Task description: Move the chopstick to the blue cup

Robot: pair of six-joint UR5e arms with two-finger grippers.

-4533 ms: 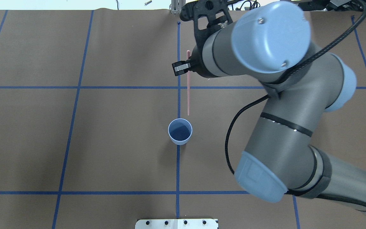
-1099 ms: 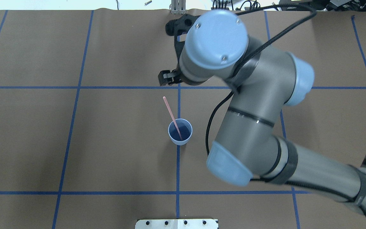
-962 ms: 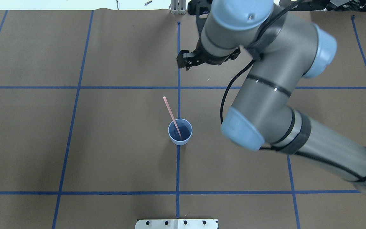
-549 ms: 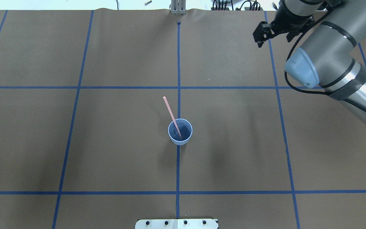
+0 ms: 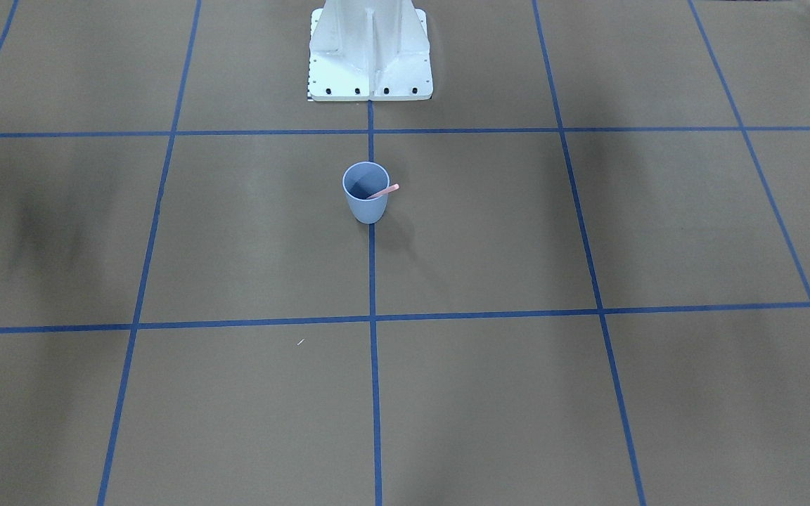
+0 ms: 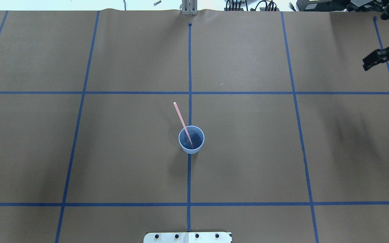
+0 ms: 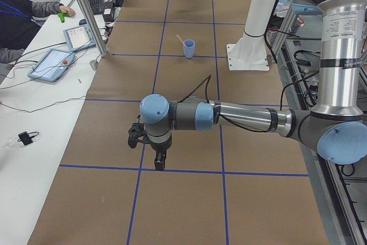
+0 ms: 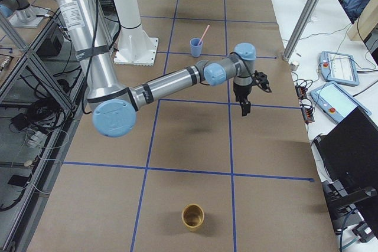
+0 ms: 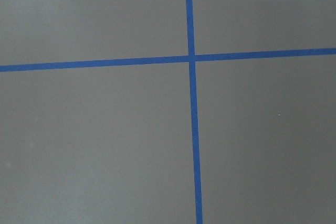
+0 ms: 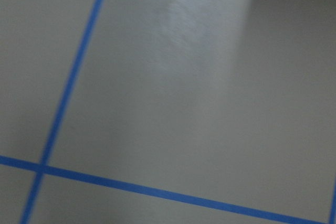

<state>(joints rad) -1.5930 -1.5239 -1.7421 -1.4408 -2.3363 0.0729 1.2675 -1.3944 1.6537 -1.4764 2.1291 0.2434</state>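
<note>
The blue cup [image 6: 191, 139] stands upright at the table's middle on a blue tape line; it also shows in the front view [image 5: 366, 200]. One pale pink chopstick [image 6: 181, 118] stands in it, leaning on the rim toward the far left, and shows in the front view [image 5: 385, 190] too. My right gripper [image 6: 370, 63] is far off at the table's right edge, holds nothing and looks open; it also shows in the right side view [image 8: 244, 109]. My left gripper [image 7: 159, 163] shows only in the left side view, low over the table, and I cannot tell its state.
A brown-yellow cup [image 8: 193, 216] stands on the table's right end, near the camera. The white robot base [image 5: 370, 53] stands behind the blue cup. Tablets [image 7: 51, 64] and an operator's arms lie on the side bench beyond a metal post [image 7: 86, 10].
The right gripper, earlier shut on the chopstick beyond the cup, has let it go into the cup. The right arm has swung away to the right edge. The cup has stayed still.
</note>
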